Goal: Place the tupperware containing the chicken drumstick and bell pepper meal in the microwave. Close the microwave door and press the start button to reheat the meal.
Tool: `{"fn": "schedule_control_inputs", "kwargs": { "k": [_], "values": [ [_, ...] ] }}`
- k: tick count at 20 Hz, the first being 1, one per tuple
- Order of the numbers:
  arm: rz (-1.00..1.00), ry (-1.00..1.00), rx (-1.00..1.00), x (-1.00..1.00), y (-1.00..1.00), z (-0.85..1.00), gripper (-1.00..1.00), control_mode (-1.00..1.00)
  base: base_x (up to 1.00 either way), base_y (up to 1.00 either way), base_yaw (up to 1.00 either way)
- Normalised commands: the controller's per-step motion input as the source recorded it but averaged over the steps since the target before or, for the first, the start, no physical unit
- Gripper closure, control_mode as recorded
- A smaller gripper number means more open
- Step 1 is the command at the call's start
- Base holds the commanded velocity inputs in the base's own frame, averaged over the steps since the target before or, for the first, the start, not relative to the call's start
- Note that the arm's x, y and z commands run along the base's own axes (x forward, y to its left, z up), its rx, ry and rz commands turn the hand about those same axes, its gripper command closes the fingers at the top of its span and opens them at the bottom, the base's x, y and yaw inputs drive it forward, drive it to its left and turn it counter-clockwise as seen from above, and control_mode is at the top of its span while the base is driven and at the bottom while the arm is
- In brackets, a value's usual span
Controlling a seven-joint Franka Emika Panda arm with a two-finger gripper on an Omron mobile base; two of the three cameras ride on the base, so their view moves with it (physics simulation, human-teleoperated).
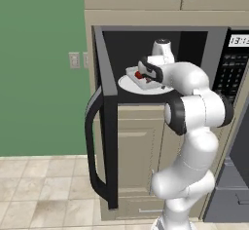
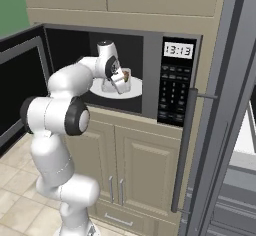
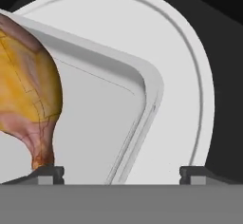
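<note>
Tupperware: the shallow light-grey tupperware [image 1: 142, 79] sat on the round white turntable plate [image 1: 127, 85] inside the microwave [image 2: 178, 82], its rounded corner well inside the plate's rim in the hand view.

Food: the chicken drumstick [image 3: 26, 85] lay in the tray with its narrow bone end pointing back toward one fingertip; the bell pepper [image 1: 138, 75] showed as a small red spot at the tray's near side.

End effector: the end effector [image 3: 121, 173] was reached into the oven cavity right over the tray. Its two dark fingertips [image 3: 47, 174] stood far apart, one by the drumstick's bone end and the other out over the bare plate, with the tray's rim running between them. It looked fully opened with nothing pinched, the tray resting on the plate by its own weight.

Key relation: the tray lay directly ahead of and just below the fingers, so a straight pull-back along the arm's own line seemed the way out without nudging it.

Microwave door: the microwave door [image 1: 108, 122] hung swung wide to the left, its long bar handle [image 1: 91, 143] facing the room, well apart from the hand.

Remaining, as I judged: withdraw, swing the door shut, then press start on the keypad panel [image 2: 174, 92] at the right.

Risk: a finger catching the tray rim on the way out.
</note>
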Motion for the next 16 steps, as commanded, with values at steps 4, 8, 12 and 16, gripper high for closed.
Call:
{"fn": "schedule_control_inputs", "kwargs": {
  "k": [4,8,12,16],
  "values": [
    [0.00,-0.17,0.00,-0.62,-0.01,0.34,-1.00,-1.00,0.00,0.00,0.00],
    [0.00,-0.11,0.00,-0.84,0.00,0.51,-1.00,-1.00,0.00,0.00,0.00],
    [0.03,-0.16,0.00,-0.99,0.00,0.48,-1.00,-1.00,0.00,0.00,0.00],
    [0.16,-0.23,0.00,-1.00,0.00,0.48,-1.00,-1.00,0.00,0.00,0.00]
  ]
}}
